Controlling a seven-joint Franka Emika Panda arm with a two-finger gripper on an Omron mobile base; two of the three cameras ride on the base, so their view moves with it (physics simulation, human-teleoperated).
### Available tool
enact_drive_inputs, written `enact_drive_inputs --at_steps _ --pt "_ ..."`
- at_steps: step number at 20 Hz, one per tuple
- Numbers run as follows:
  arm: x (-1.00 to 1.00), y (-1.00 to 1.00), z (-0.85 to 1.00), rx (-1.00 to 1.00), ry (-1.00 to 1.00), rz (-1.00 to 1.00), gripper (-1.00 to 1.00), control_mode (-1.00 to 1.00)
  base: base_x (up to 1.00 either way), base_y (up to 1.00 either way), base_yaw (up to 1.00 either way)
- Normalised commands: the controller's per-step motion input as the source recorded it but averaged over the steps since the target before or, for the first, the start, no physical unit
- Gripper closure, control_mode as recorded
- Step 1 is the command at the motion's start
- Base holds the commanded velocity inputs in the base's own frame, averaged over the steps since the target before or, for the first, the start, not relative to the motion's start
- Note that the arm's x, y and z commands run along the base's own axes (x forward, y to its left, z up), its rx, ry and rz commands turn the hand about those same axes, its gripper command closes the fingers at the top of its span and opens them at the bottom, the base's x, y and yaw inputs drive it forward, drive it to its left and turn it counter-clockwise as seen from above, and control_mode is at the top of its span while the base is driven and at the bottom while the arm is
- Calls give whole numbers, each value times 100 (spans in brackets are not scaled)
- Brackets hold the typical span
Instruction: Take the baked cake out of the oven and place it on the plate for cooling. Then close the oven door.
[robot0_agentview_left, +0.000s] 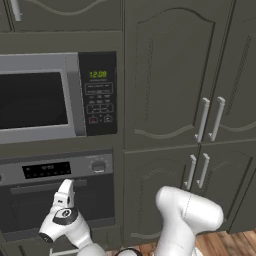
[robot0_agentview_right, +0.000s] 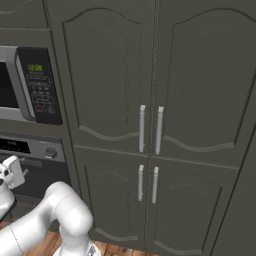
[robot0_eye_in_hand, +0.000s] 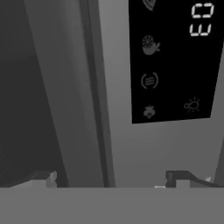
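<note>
The oven (robot0_agentview_left: 60, 170) sits under the microwave, a silver control strip with a black display (robot0_eye_in_hand: 175, 61) and a round knob (robot0_agentview_left: 98, 166) across its top. The oven door (robot0_agentview_left: 30, 210) is shut, its silver bar handle (robot0_agentview_left: 40, 187) just below the strip. My gripper (robot0_agentview_left: 65, 187) is open and empty, close in front of the handle's right end, pointing at the oven front. It also appears at the left edge of the right base view (robot0_agentview_right: 12, 172). In the rolled hand view the fingertips (robot0_eye_in_hand: 43, 177) stand wide apart before the strip. The cake is hidden; the plate is out of view.
The silver-framed microwave (robot0_agentview_left: 45, 97) with its green clock sits above the oven. Tall dark cabinet doors (robot0_agentview_left: 165, 75) with silver handles (robot0_agentview_right: 150, 129) fill the wall to the right. Wooden floor (robot0_agentview_left: 225, 242) lies at the lower right.
</note>
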Motion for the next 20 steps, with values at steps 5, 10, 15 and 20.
enact_drive_inputs --at_steps 5,10,15,20 --pt "35 0 -8 0 0 0 -100 -100 0 0 0" --pt "38 7 -24 0 2 0 -100 -100 0 0 0" --pt "36 26 -34 0 0 1 -100 -100 0 0 0" --pt "26 38 -35 0 0 1 -100 -100 0 0 0"
